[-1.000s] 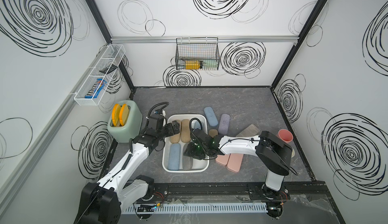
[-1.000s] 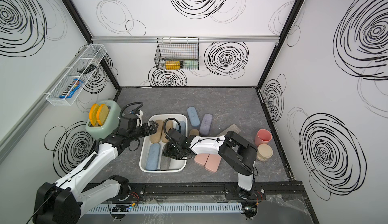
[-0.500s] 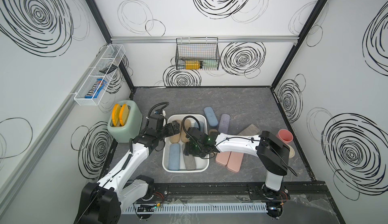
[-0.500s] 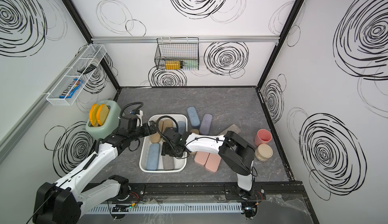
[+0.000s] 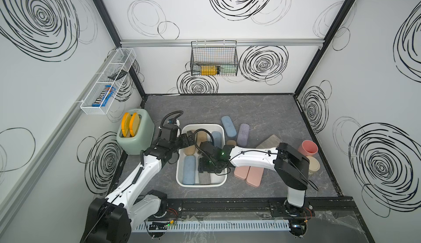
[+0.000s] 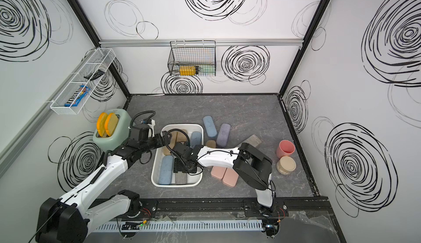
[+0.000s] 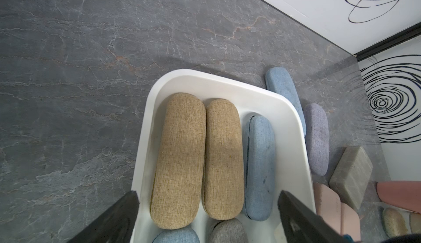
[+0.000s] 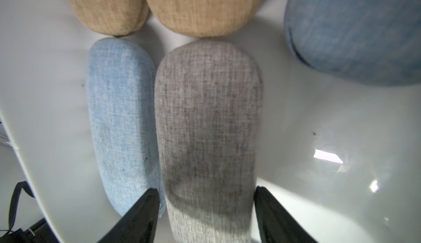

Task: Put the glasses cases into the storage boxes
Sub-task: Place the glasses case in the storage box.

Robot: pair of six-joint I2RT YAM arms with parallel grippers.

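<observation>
**Storage box.** The white storage box (image 5: 200,185) sits on the grey table (image 5: 262,109) and serves as the reference for all positions below. It shows in both top views (image 6: 175,185).

**Contents.**
- Two tan cases (image 7: 180,159) (image 7: 224,159) lie side by side in the far half of the box, against the wall facing the left arm.
- The far blue case (image 7: 259,166) lies next to them, along the opposite wall.
- In the near half, the near blue case (image 8: 120,121) and the grey case (image 8: 208,121) lie parallel. Their ends almost meet the ends of the tan cases.

**Right gripper.** The right gripper (image 8: 205,189) is inside the box, over the near half. Its jaws are partly spread and straddle the grey case, with a narrow gap on each flank. The case lies flat on the box floor and nothing is gripped.

**Left gripper.** The left gripper (image 7: 208,194) hovers over the far half of the box, above the tan cases. Its jaws are spread wide and empty.

**Cases outside the box.** All are on the side facing the right arm.
- The outer blue case (image 5: 228,126) lies just beside the far corner.
- The lilac case (image 5: 243,134) is next to it.
- The grey-beige case (image 5: 268,140) is farther out.
- Two pink cases (image 5: 242,172) (image 5: 254,176) lie side by side near the near corner, partly under the right arm.

**Other items.** A green toaster (image 5: 136,137) stands on the opposite side of the box. A pink cup (image 5: 307,148) stands well apart, beyond the grey-beige case.
</observation>
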